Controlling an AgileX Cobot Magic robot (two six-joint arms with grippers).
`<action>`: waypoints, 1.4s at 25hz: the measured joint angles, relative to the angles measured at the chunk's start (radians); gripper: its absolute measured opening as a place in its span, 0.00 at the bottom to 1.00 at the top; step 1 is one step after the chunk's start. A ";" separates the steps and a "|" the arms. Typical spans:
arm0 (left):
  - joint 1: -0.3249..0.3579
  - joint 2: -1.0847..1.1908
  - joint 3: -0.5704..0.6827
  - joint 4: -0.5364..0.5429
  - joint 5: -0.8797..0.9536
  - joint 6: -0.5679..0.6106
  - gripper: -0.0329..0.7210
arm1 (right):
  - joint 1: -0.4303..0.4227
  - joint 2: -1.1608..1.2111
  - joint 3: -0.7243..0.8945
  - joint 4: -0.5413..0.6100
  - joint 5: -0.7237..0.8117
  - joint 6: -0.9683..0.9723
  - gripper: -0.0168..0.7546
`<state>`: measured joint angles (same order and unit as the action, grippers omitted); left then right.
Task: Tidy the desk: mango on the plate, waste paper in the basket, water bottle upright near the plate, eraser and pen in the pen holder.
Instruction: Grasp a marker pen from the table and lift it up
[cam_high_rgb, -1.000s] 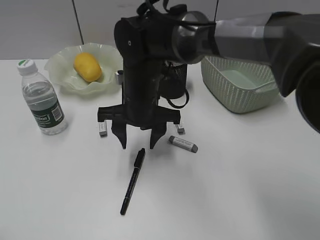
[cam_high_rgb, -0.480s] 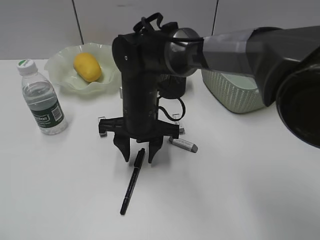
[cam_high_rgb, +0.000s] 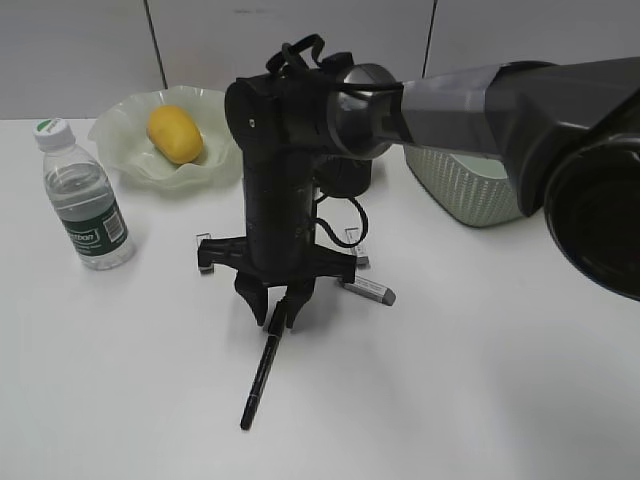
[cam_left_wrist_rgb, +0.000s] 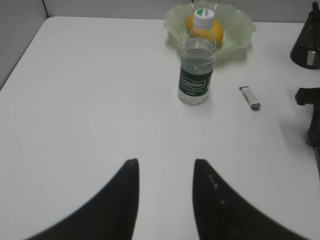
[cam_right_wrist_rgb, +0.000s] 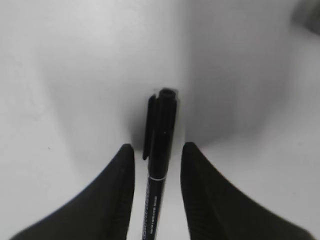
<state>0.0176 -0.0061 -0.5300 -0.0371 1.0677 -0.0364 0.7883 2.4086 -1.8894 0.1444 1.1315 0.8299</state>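
Observation:
The black pen (cam_high_rgb: 262, 372) lies on the white desk (cam_high_rgb: 480, 380). My right gripper (cam_high_rgb: 280, 312) stands over the pen's capped end. In the right wrist view the pen (cam_right_wrist_rgb: 162, 130) lies between the right gripper's (cam_right_wrist_rgb: 157, 150) fingers with a gap on each side, so the gripper is open. The grey eraser (cam_high_rgb: 367, 289) lies just right of it. The mango (cam_high_rgb: 174, 133) sits in the plate (cam_high_rgb: 115, 125). The water bottle (cam_high_rgb: 84, 196) stands upright near it. My left gripper (cam_left_wrist_rgb: 166, 165) is open over bare desk. No waste paper is in view.
The basket (cam_high_rgb: 470, 190) stands at the back right. The black pen holder (cam_high_rgb: 352, 178) is mostly hidden behind my right arm. From the left wrist, the bottle (cam_left_wrist_rgb: 197, 65) stands in front of the plate (cam_left_wrist_rgb: 240, 30), with the eraser (cam_left_wrist_rgb: 250, 97) to its right.
My right gripper has come down over the pen's capped end, and its fingers have narrowed round it. Bottle, mango and eraser have not moved.

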 joint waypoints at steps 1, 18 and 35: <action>0.000 0.000 0.000 0.000 0.000 0.000 0.41 | 0.000 0.000 0.000 0.000 -0.004 0.001 0.37; 0.000 0.000 0.000 0.000 0.000 0.000 0.37 | 0.000 0.020 -0.001 -0.005 -0.023 0.007 0.35; 0.000 0.000 0.000 0.000 0.000 0.000 0.36 | 0.000 0.025 -0.091 -0.053 -0.013 0.008 0.20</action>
<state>0.0176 -0.0061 -0.5300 -0.0371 1.0677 -0.0364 0.7883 2.4334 -1.9807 0.0913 1.1183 0.8376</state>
